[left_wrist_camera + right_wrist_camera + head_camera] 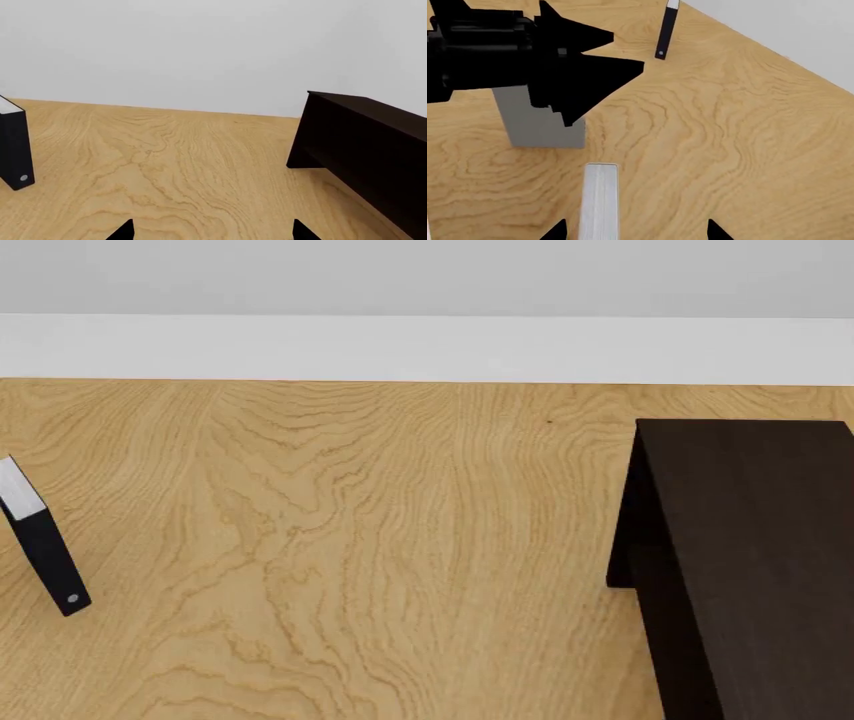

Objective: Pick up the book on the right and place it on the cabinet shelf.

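Note:
In the right wrist view a light-grey book (600, 200) stands on the wooden table (727, 150) with its pale page edges facing the camera. It sits between the wide-open jaws of my right gripper (637, 232), closer to one fingertip and touching neither. A second grey book (544, 127) stands behind my left gripper (627, 50), which is open and empty. The left gripper (213, 232) also shows open over bare wood in its own wrist view. The dark cabinet (747, 560) stands at the right, and only its top board and side show (367, 145).
A slim black book (47, 550) with a small round mark stands upright at the far left; it also shows in the left wrist view (15, 150) and the right wrist view (664, 30). A white wall (427, 340) bounds the table's far edge.

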Controlling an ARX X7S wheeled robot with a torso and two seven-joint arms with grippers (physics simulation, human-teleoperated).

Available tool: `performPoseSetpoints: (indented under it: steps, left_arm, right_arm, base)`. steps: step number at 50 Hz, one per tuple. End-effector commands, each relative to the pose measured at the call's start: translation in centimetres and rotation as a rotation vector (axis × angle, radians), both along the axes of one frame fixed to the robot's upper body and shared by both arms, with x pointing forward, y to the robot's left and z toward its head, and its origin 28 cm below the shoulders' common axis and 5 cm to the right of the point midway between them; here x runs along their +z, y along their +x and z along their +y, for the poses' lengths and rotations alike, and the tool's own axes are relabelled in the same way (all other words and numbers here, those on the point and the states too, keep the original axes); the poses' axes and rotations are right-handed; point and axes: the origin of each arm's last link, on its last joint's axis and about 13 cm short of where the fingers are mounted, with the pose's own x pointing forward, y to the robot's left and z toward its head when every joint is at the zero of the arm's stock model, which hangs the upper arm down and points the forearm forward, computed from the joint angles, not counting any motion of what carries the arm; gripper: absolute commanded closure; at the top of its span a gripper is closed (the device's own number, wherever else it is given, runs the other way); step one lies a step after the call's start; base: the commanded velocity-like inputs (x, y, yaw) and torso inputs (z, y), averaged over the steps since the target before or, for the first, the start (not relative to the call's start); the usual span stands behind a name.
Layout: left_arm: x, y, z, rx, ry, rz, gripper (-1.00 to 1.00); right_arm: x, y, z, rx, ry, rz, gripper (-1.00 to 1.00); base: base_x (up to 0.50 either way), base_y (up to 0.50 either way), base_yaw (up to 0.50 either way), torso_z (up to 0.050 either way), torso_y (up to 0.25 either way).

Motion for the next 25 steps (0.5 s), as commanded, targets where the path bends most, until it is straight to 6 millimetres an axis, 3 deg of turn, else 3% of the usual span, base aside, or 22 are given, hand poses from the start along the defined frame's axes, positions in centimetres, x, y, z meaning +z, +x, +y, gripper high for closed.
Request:
performPoseSetpoints:
  steps: [1,25]
  left_arm:
    - [0.0,0.1,0.0,0.000,0.000,0.001,-1.00]
    - [0.0,0.1,0.1,0.008,0.005,0.001,-1.00]
  right_arm:
    - [0.1,0.2,0.0,-0.019,-0.026,0.058,-1.00]
    - [-1.4,0.4,0.3,0.016,-0.048,0.124,-1.00]
  base:
    - [0.00,0.00,0.00,0.000,0.000]
    - [0.00,0.00,0.00,0.000,0.000]
